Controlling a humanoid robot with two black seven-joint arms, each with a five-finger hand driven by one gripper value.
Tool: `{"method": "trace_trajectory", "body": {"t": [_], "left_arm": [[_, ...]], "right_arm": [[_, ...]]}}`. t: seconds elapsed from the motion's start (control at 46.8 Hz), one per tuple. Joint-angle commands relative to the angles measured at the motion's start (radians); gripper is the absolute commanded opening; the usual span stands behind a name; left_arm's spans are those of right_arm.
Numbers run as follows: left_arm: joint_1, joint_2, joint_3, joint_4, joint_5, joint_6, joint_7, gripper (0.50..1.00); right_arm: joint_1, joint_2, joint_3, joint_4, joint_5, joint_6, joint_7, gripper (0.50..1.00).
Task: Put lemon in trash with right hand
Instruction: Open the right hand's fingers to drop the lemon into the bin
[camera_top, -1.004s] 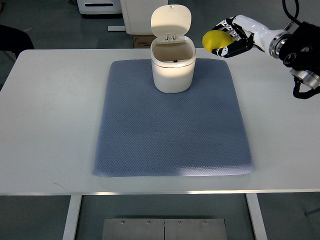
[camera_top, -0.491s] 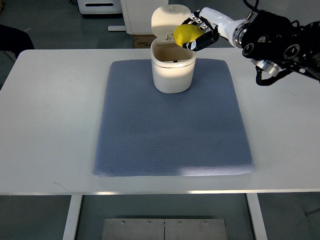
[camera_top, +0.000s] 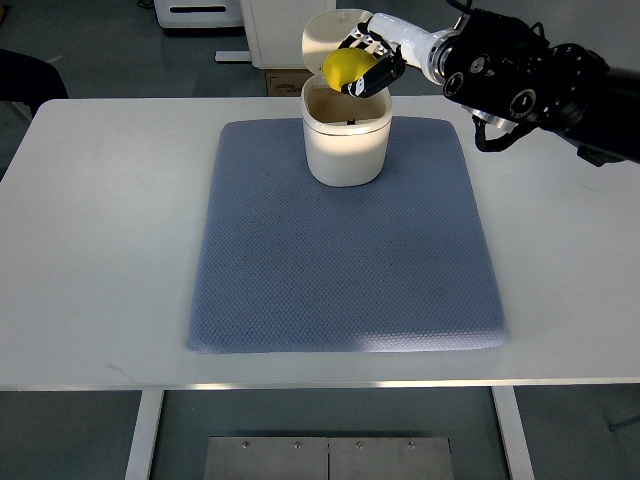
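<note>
And the right hand (camera_top: 362, 62) has carried the lemon (camera_top: 345, 68) in from the right, out beyond the far right corner of the mat a second ago, then to the bin's rim, and now right over the mouth of the trash bin (camera_top: 346, 138). That is the big change: the fruit has crossed the rim line and hangs above the open cavity, just in front of the raised lid (camera_top: 335, 38). The fingers (camera_top: 377, 72) are clenched around the lemon, dark fingertips wrapped on its right side, nothing let go yet. The bin itself has not budged; it sits at the far edge of the blue mat (camera_top: 345, 250) on the white tabletop (camera_top: 100, 230), lid flipped up and out of the way.

From this steep angle it is hard to say how high the lemon rides above the opening, so it may be a touch toward the back rim rather than dead centre. The carry looks essentially done; what remains, by my reading, is the release, and a drop from here should land inside provided the fruit clears the hinge side. The left arm does not show at all.
</note>
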Motion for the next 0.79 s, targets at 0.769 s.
{"method": "trace_trajectory", "body": {"t": [0.769], "left_arm": [[0.000, 0.000, 0.000, 0.000, -0.001, 0.000, 0.000, 1.000]], "right_arm": [[-0.079, 0.001, 0.004, -0.159, -0.041, 0.098, -0.060, 0.500]]}}
